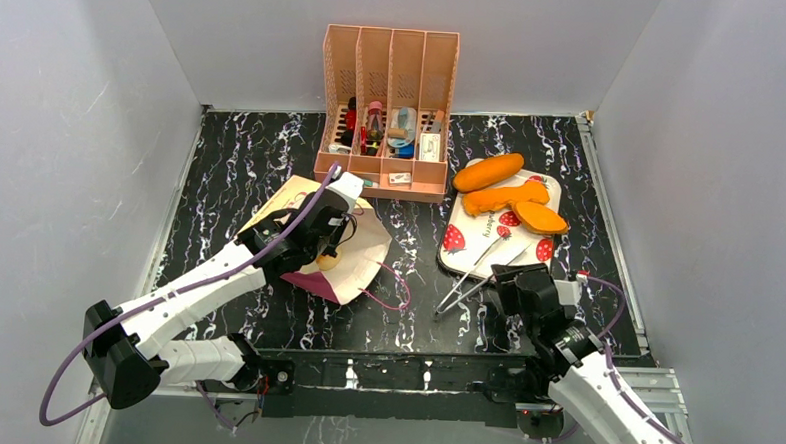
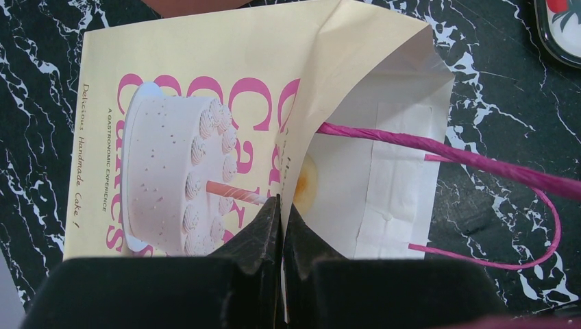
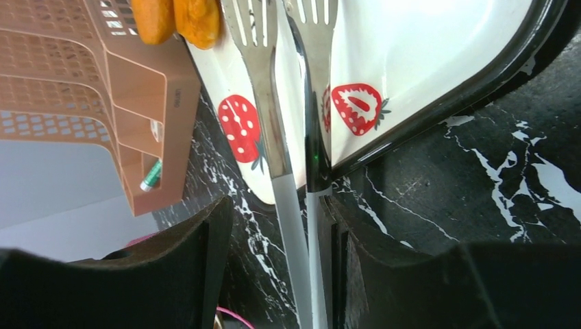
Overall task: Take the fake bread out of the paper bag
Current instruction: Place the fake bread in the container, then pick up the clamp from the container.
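The paper bag [image 1: 366, 246] lies flat on the table's left half, its "Cakes" face [image 2: 171, 68] up and its mouth lifted. My left gripper [image 1: 333, 239] is shut on the mouth's upper edge, seen close in the left wrist view [image 2: 282, 200]. A golden bun [image 1: 329, 261] shows at the mouth. Three loaves of fake bread [image 1: 505, 195] lie on the strawberry tray [image 1: 465, 247], two of them [image 3: 175, 17] in the right wrist view. My right gripper [image 1: 504, 283] stands open around metal tongs [image 3: 264, 103]; only the right finger touches them.
A peach plastic organiser [image 1: 387, 102] with small items stands at the back centre, its corner [image 3: 89, 89] beside the tray [image 3: 425, 48]. The tongs [image 1: 472, 276] lean from the tray onto the table. Pink cord handles [image 1: 391, 292] trail right of the bag. Grey walls enclose the table.
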### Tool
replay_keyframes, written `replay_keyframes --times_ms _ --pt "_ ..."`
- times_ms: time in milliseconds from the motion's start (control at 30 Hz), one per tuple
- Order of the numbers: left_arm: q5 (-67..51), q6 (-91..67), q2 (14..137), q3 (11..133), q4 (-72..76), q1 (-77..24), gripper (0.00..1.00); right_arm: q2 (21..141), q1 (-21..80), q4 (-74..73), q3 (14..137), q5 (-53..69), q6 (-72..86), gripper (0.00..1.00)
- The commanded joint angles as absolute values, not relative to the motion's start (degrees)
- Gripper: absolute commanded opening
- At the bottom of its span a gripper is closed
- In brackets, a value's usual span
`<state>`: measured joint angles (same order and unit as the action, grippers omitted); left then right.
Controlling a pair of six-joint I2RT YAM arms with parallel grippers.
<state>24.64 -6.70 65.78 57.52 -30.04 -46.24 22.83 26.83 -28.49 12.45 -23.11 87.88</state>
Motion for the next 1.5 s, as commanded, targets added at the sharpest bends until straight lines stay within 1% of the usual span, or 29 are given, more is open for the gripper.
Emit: replay_keyframes --times_ms 0,167,433,567,767,833,900,933,967,1000,1100,1133,1267,1467 --pt "25.8 -7.1 64.1 58.0 -31.2 -46.1 0.00 24.6 26.5 -27.0 13.1 -21.3 86.4 0.47" --pt "25.5 -7.2 64.0 57.3 -30.9 -46.1 0.00 25.7 26.5 -21.1 9.3 -18.0 85.3 0.50" --pt "25.3 -6.9 65.1 58.1 -30.9 -46.1 0.00 34.5 26.6 -9.6 7.7 -15.8 81.8 0.56" --pt "25.3 -7.1 65.5 58.4 -30.9 -46.1 0.00 37.9 26.6 -7.3 8.4 -16.0 80.4 0.57" --pt "25.4 -6.9 66.3 58.4 -31.0 -46.1 0.00 40.2 26.6 -0.7 5.6 -15.8 80.4 0.57" --pt "25.4 -6.9 66.5 58.6 -31.0 -46.1 0.00 42.0 26.6 1.9 5.5 -15.7 79.9 0.57" --pt "25.6 -6.9 66.8 58.8 -31.0 -46.1 0.00 46.3 26.6 6.0 5.4 -14.9 79.5 0.57" --pt "25.6 -7.0 67.1 58.9 -31.0 -46.1 0.00 48.8 26.6 8.6 5.2 -14.2 79.5 0.54" --pt "25.6 -7.1 67.0 58.9 -31.0 -46.1 0.00 50.1 26.6 11.5 4.1 -13.4 79.7 0.38" --pt "25.5 -7.2 66.8 58.8 -31.2 -46.1 0.00 48.5 26.6 10.9 3.6 -13.2 79.9 0.29" --pt "25.7 -7.3 66.4 58.7 -31.6 -46.1 0.00 43.5 26.6 7.4 2.8 -12.9 80.1 0.18" --pt "25.7 -7.3 66.2 58.7 -31.7 -46.1 0.00 39.9 26.6 4.1 2.5 -13.0 80.3 0.14" --pt "26.3 -7.4 64.6 58.8 -32.2 -46.2 0.00 27.9 26.8 -6.1 3.3 -13.4 80.6 0.13" --pt "26.5 -8.4 63.1 58.1 -32.4 -46.2 0.00 22.6 26.8 -9.5 5.3 -11.5 78.3 0.12"
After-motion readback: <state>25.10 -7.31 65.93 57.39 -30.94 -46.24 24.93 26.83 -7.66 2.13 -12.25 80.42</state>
